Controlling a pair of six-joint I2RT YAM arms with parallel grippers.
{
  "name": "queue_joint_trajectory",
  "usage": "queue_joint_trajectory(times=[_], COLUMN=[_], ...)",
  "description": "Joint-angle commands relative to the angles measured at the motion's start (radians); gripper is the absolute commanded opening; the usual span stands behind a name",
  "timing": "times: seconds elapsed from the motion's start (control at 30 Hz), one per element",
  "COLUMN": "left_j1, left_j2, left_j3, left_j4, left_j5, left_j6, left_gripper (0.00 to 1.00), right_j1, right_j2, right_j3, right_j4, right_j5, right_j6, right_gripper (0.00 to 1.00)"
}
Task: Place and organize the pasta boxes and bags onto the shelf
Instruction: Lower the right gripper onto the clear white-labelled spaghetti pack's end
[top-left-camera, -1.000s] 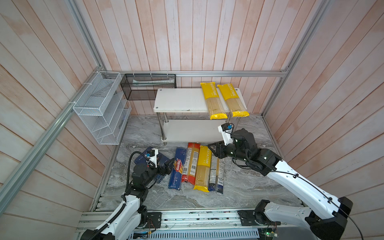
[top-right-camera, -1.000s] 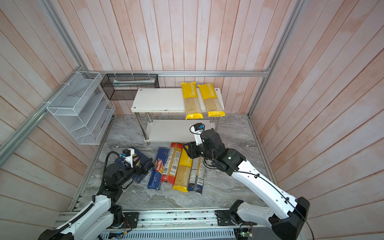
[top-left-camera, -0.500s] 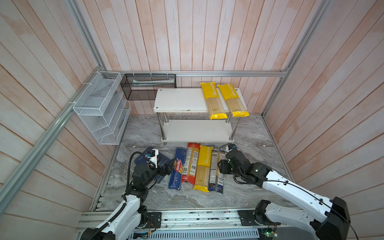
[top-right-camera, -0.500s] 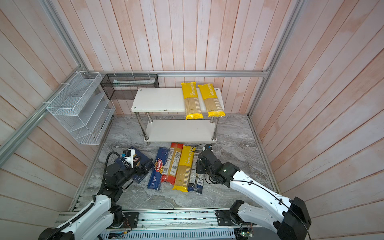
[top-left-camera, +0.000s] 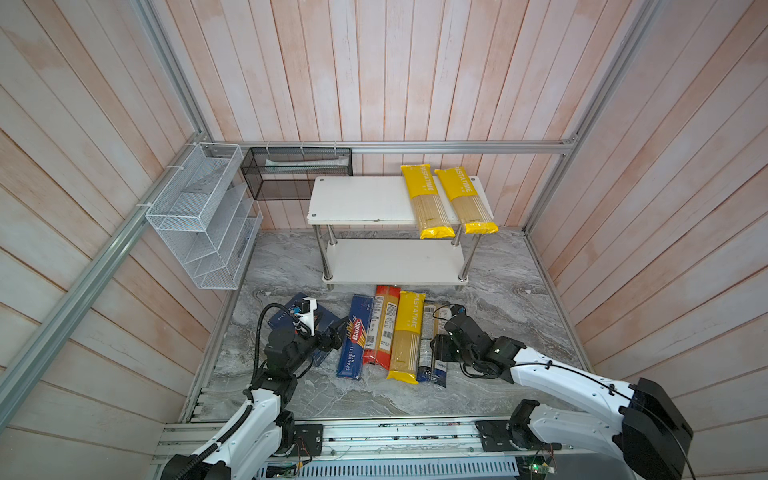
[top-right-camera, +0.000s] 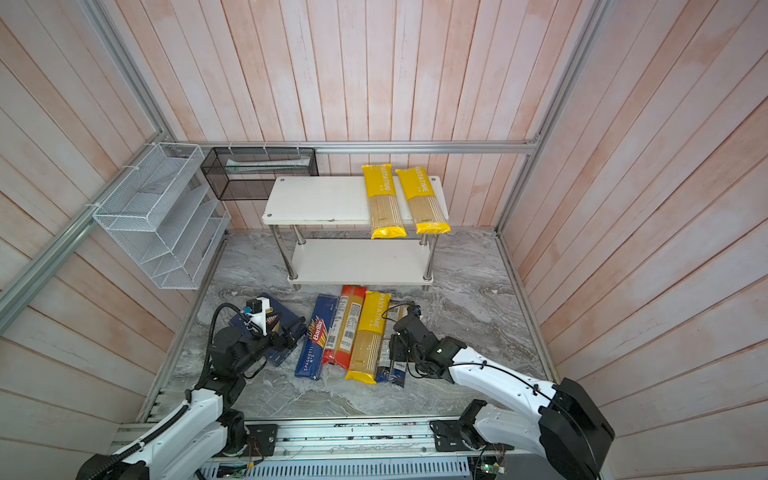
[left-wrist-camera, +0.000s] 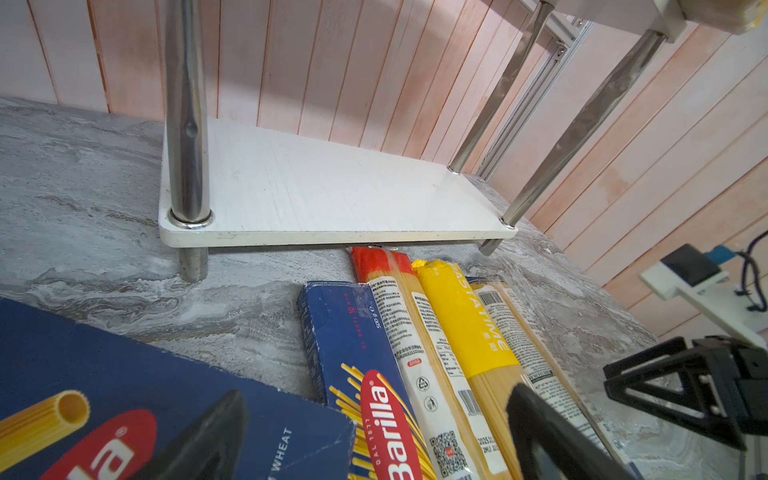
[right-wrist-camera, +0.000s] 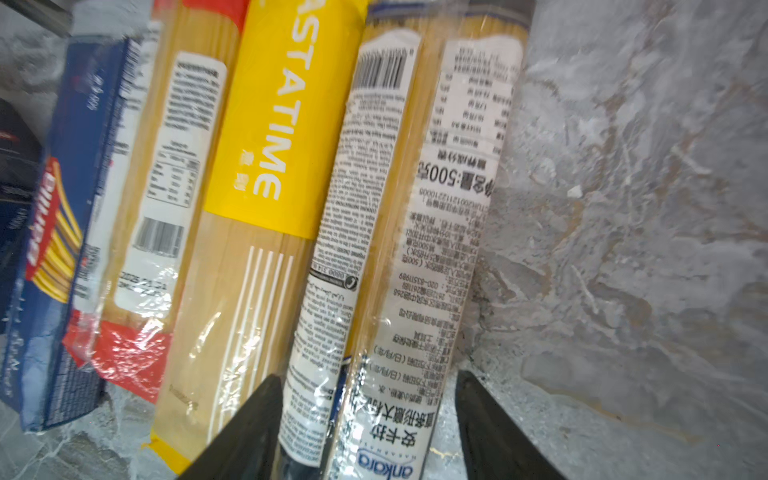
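The shelf (top-left-camera: 361, 199) stands at the back with two yellow bags (top-left-camera: 428, 203) on its top board, their ends overhanging the front. On the floor in front lie the narrow Spaghetti box (top-left-camera: 355, 340), a red-ended bag (top-left-camera: 382, 328), a yellow bag (top-left-camera: 409, 332) and two slim clear bags (right-wrist-camera: 395, 208). My right gripper (right-wrist-camera: 370, 424) is low over the slim bags' near end, open, with both bags between its fingers. My left gripper (left-wrist-camera: 374, 440) hangs open above the edge of the wide Barilla box (left-wrist-camera: 124, 374) and the Spaghetti box (left-wrist-camera: 353, 332), holding nothing.
A white wire-mesh organizer (top-left-camera: 199, 216) and a black mesh basket (top-left-camera: 295, 174) hang on the left and back walls. The shelf's lower board (top-left-camera: 395, 262) is bare. Bare marble floor (top-left-camera: 511, 299) lies right of the row, and wooden walls close in on three sides.
My right arm has dropped from in front of the shelf down to the slim clear bags on the floor, and its jaws have widened. The left arm has not moved.
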Motion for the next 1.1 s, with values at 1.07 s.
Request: queue_joint_trajectory(times=[1.07], left_j1=[-0.008], left_j2=[0.060], left_j3=[0.029], left_j4=[0.008], left_j5=[0.035], left_j6=[0.016], left_gripper=[1.00], right_j1=[0.045], right_j2=[0.329], right_j3=[0.206], right_j4=[-0.054], right_j5=[0.164], right_j6=[0.070], right_gripper=[0.87])
